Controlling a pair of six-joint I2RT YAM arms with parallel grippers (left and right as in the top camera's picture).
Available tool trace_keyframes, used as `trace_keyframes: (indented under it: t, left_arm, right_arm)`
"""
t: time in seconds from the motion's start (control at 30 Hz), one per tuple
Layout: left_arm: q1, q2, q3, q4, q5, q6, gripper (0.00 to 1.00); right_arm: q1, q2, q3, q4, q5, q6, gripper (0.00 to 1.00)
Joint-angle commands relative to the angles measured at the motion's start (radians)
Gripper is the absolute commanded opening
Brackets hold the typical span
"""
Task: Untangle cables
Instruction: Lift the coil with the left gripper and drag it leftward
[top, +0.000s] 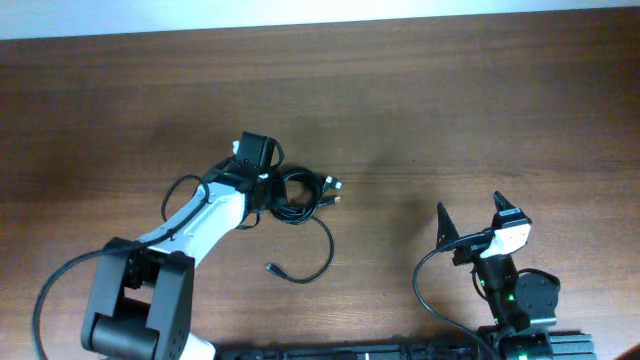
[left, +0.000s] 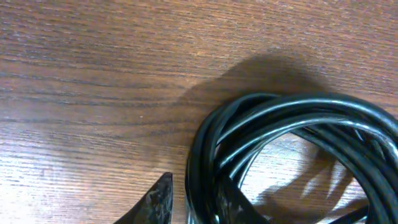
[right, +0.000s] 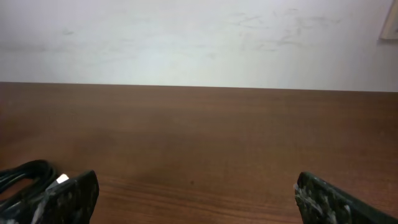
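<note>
The cables (top: 296, 196) lie as a tangled black coil at the table's middle, with two light plug ends (top: 337, 187) at its right. One loose cord (top: 326, 245) curves down to a small plug (top: 271, 268). My left gripper (top: 272, 192) sits on the coil's left side. In the left wrist view its fingers (left: 158, 200) straddle the coil's bundled strands (left: 208, 155). The jaws stand narrow, with a sliver of wood showing beside the left finger. My right gripper (top: 468, 203) is wide open at the lower right, away from the cables, with nothing between its fingers (right: 78, 190).
The brown wooden table (top: 450, 90) stretches to a pale wall (right: 199, 37) at the far edge. The arms' own thick black wires (top: 425, 285) loop near both bases at the front edge.
</note>
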Motion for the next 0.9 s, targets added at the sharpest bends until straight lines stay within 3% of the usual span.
trace_keyframes:
  t: [0.0, 0.27, 0.37, 0.5, 0.6, 0.87]
  left_arm:
    - [-0.001, 0.066, 0.0, -0.005, -0.004, 0.009, 0.2]
    - [-0.001, 0.134, 0.0, -0.005, -0.003, -0.014, 0.14]
    - [-0.001, 0.134, 0.0, -0.005, -0.003, -0.014, 0.0]
    - [0.0, 0.122, 0.011, -0.009, 0.064, -0.013, 0.0]
    - [0.0, 0.056, 0.043, -0.043, 0.092, -0.014, 0.0]
    - [0.0, -0.322, 0.058, -0.167, 0.089, -0.029, 0.0]
  right_arm:
    - [0.006, -0.007, -0.007, -0.003, 0.009, 0.0, 0.99]
    - [0.006, -0.007, -0.007, -0.003, 0.008, 0.0, 0.99]
    - [0.006, -0.007, -0.007, -0.003, 0.009, 0.0, 0.99]
    - [0.006, -0.007, -0.007, -0.003, 0.009, 0.0, 0.99]
    - [0.006, -0.007, -0.007, -0.003, 0.009, 0.0, 0.99]
    - [0.006, -0.007, -0.007, -0.003, 0.009, 0.0, 0.99]
